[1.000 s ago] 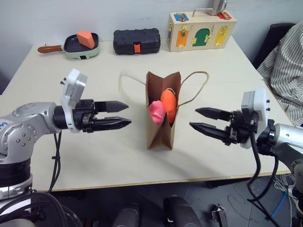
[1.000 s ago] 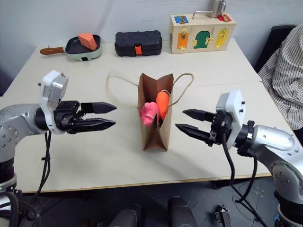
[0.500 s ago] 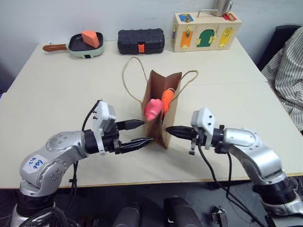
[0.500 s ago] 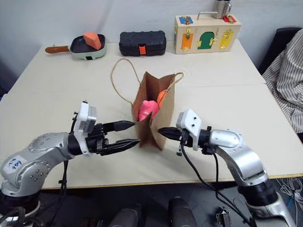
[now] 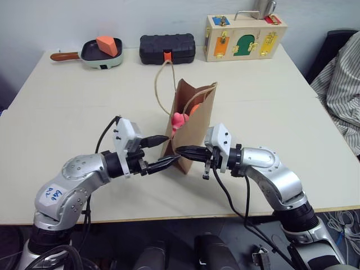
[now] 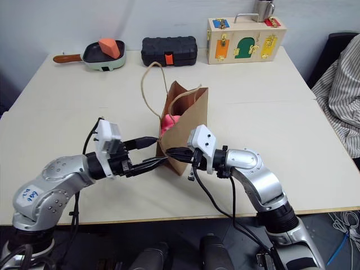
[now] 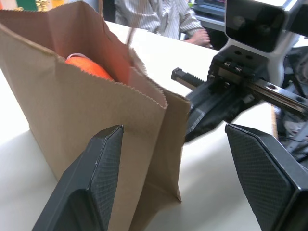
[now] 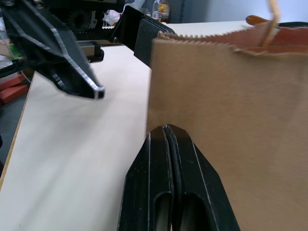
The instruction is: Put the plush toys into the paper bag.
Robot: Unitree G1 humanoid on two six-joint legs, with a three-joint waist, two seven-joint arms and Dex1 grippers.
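The paper bag (image 5: pixel 191 126) stands mid-frame, leaning right, both plush toys (image 5: pixel 181 119) inside. The left gripper (image 5: pixel 163 152), fingers apart, straddles its upper corner; the right gripper (image 5: pixel 185 151), fingers together, touches its side. Bare worktop (image 5: pixel 73 107) surrounds it.

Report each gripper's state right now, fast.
Left gripper: open, fingers either side of the paper bag corner, holding nothing.
Right gripper: shut, tips at the bag's near edge, nothing visibly held.
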